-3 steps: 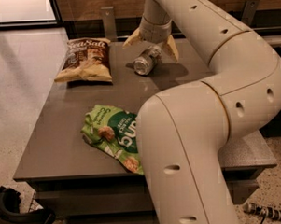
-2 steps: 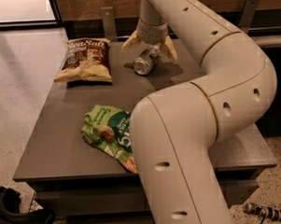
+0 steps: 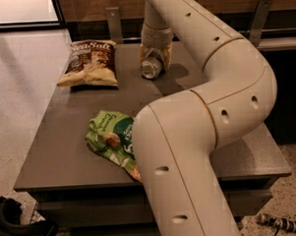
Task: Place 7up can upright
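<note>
Arm (image 3: 189,152): the thick cream near link rises from the bottom edge, bends at an elbow on the right, then runs back and left to a wrist that points down over the far table.

Green bag (image 3: 109,139): crumpled, lying flat near the front of the table (image 3: 56,153), its right edge hidden by the arm.

Brown bag (image 3: 89,63): lying flat at the far left.

Gripper (image 3: 154,65): far centre, lowered to the tabletop, tan fingers (image 3: 168,56) closing around the can but not yet gripping it.

Can (image 3: 150,69): on the far centre of the table, right of the brown bag. It lies on its side, one shiny round end facing the camera and slightly left, long axis running away from the viewer.
</note>
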`<move>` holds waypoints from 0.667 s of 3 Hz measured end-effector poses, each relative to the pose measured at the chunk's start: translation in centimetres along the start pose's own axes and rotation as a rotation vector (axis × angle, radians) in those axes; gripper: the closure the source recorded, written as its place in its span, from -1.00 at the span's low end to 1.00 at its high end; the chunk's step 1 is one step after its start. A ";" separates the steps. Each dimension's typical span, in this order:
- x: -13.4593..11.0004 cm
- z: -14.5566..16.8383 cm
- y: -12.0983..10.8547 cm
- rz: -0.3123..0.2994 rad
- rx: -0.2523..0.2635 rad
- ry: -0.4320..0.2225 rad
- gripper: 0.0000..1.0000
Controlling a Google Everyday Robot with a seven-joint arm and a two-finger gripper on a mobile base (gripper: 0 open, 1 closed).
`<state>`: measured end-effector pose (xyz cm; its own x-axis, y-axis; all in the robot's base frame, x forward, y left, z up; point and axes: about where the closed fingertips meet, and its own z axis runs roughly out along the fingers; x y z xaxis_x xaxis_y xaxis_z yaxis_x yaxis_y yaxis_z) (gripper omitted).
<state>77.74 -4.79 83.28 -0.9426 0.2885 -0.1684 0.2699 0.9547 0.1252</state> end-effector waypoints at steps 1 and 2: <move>-0.1 0.3 0.1 -0.001 -0.002 -0.003 0.40; -0.3 0.7 0.3 -0.002 -0.005 -0.005 0.88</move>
<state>78.21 -4.54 82.63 -0.9420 0.2874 -0.1735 0.2675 0.9548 0.1295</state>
